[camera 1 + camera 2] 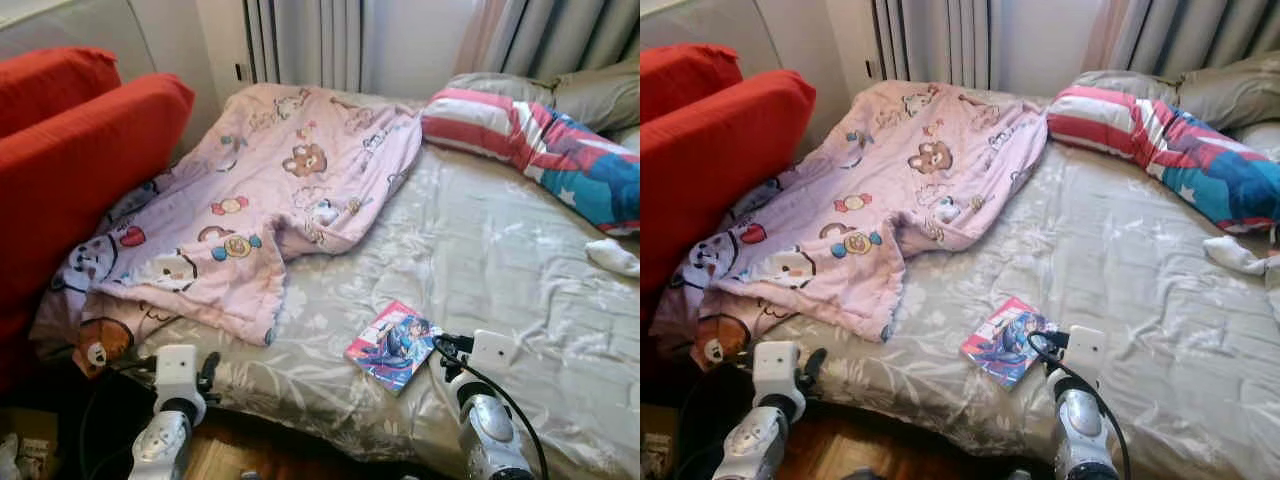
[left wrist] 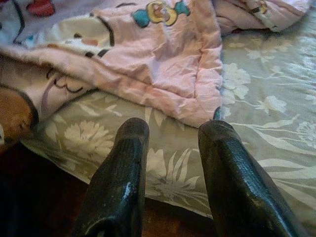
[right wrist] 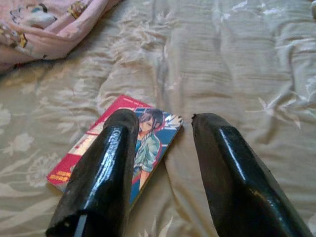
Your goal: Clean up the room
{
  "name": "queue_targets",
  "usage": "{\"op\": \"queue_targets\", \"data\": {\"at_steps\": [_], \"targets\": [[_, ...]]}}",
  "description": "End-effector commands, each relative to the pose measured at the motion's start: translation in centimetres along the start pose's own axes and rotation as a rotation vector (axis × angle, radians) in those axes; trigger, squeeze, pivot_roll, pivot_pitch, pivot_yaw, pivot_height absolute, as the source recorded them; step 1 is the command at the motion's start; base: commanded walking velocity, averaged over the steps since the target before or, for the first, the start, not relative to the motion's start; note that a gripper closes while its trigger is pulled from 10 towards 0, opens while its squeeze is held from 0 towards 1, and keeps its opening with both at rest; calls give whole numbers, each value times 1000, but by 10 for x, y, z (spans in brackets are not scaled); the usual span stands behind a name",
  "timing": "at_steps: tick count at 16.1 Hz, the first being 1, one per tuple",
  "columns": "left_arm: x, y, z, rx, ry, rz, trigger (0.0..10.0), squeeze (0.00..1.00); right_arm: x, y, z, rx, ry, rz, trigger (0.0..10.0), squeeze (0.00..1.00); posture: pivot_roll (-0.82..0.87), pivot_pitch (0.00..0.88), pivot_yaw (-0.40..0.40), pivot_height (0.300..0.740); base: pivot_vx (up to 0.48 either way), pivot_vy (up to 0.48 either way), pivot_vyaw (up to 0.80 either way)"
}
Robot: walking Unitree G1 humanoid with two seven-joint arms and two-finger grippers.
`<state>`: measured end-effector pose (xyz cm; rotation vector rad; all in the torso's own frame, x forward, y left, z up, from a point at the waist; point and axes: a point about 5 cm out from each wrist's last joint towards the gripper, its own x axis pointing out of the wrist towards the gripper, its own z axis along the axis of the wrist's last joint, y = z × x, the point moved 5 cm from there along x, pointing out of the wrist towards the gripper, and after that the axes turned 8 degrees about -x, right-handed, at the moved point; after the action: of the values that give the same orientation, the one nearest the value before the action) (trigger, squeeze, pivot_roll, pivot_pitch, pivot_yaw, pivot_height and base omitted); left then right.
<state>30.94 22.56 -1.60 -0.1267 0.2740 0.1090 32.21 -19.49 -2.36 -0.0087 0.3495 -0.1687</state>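
Comic book (image 1: 392, 346) lies flat on the bed (image 1: 480, 260), near the bed's front edge, cover up, red border with a cartoon figure. Right gripper (image 3: 163, 148) sits well above the book's right end: fingers spread wide, nothing between them, left finger (image 3: 106, 168) overlapping the cover, the other over bare sheet. The finger doesn't touch the book. Left gripper (image 2: 173, 163) is at the front edge of the bed further left, fingers apart and empty, pointing at the hem of the pink quilt (image 1: 270, 200). Quilt is printed with bears and candies, crumpled over the bed's left half from the head end down to the front left corner, one tip just short of the left gripper. Grey floral sheet covers the rest. Striped red-white-blue pillow (image 1: 530, 140) lies at the head end on the right, grey pillow (image 1: 570, 90) behind it. Small white sock (image 1: 612, 256) near the bed's right edge. Red cushions (image 1: 70, 150) stand against the bed's left side. Curtains (image 1: 310, 40) behind the head end. Wooden floor (image 1: 250, 450) below the front edge.
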Motion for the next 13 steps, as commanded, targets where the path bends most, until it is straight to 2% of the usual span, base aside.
{"op": "queue_targets", "data": {"at_steps": [1, 11, 13], "targets": [[0, 3, 0, -17, 7, 5, 10000, 0, -1, 0, -2, 0, 0, -2, 10000, 0, 88, 101, 11, 653, 0, 0, 0], [-1, -5, 0, -55, 1, -39, 10000, 0, -3, -1, -5, -7, 10, 7, 10000, 0, 87, 114, 7, 653, 0, 0, 0], [-1, -6, 0, -58, 1, -43, 10000, 0, -2, 0, -5, -7, 18, 4, 10000, 0, 87, 118, 8, 634, 0, 0, 0]]}}
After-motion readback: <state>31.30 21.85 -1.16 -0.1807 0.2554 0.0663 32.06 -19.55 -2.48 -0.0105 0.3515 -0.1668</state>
